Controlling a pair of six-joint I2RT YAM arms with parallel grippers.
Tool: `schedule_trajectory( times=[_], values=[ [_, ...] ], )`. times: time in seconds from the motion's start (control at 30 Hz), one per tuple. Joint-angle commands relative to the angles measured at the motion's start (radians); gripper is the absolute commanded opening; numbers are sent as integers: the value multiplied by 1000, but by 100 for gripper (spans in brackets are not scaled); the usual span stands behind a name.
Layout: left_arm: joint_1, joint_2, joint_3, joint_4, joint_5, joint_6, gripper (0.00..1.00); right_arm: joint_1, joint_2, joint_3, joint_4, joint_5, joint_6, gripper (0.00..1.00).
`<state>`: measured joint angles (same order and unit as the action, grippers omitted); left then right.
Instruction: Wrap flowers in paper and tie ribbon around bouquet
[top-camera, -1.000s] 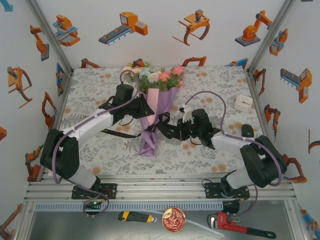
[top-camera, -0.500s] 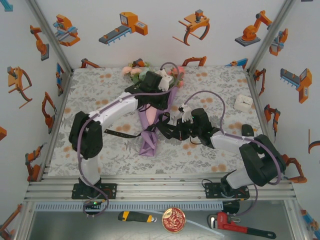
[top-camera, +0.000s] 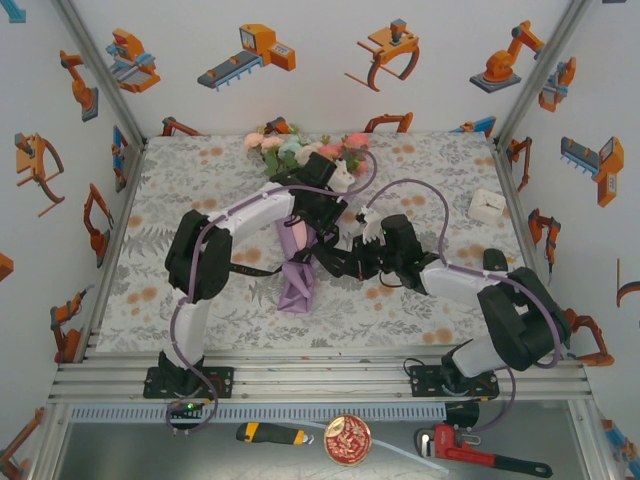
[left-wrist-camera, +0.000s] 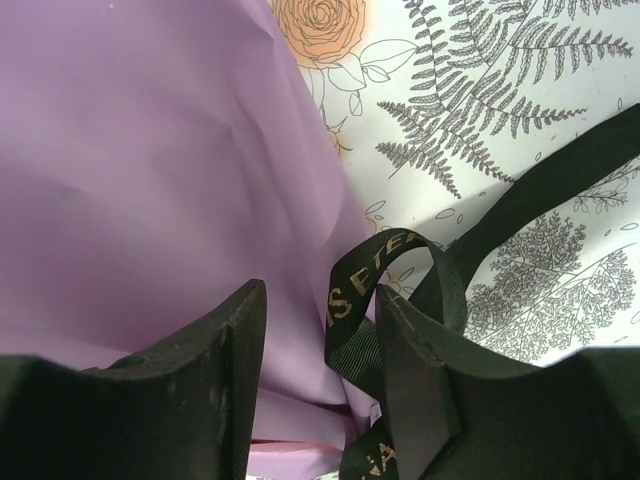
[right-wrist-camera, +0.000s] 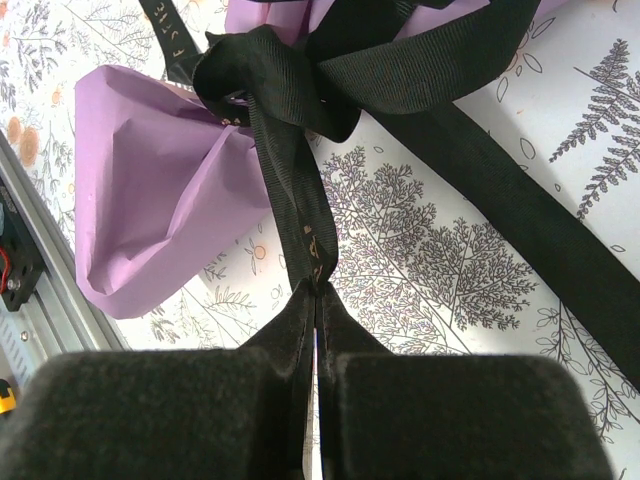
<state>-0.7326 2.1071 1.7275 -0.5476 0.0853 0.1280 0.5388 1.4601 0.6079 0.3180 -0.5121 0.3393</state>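
Bouquet (top-camera: 292, 292) lies mid-surface (top-camera: 170, 190), its flowers (top-camera: 285, 148) toward the far edge and its purple paper (left-wrist-camera: 150, 180) cone narrowing toward the near edge. A black ribbon (right-wrist-camera: 290, 190) is knotted round the cone's narrow waist, one tail trailing left across the surface. The right claw (right-wrist-camera: 315, 300) is clenched on a ribbon end that runs taut from the knot. The left claw (left-wrist-camera: 320, 292) is closing beside the paper, jaws parted, a lettered ribbon loop rising in the gap between them
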Motion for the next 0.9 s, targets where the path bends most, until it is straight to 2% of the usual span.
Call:
schedule_trajectory(
  times=[0.0, 0.17, 0.3, 0.53, 0.7, 0.87],
  values=[
    [-5, 40, 43, -55, 23, 21, 39, -5, 8, 34, -5, -14, -17, 2],
    [-6, 22, 49, -57, 14, -7, 1, -5, -11, 35, -34, 26, -23, 0],
    [-3, -107, 9, -40, -38, -82, 0, -6, -38, 30, -62, 65, -24, 0],
    [30, -458, -317, 154, -157, -302, 0, -5, -59, 18, -89, 97, -16, 0],
    [99, -654, -578, 297, -142, -426, 0, -5, -53, 15, -87, 94, 0, 0],
    [141, -663, -662, 355, -21, -474, 0, -5, -48, 10, -64, 82, 13, 0]
  ],
)
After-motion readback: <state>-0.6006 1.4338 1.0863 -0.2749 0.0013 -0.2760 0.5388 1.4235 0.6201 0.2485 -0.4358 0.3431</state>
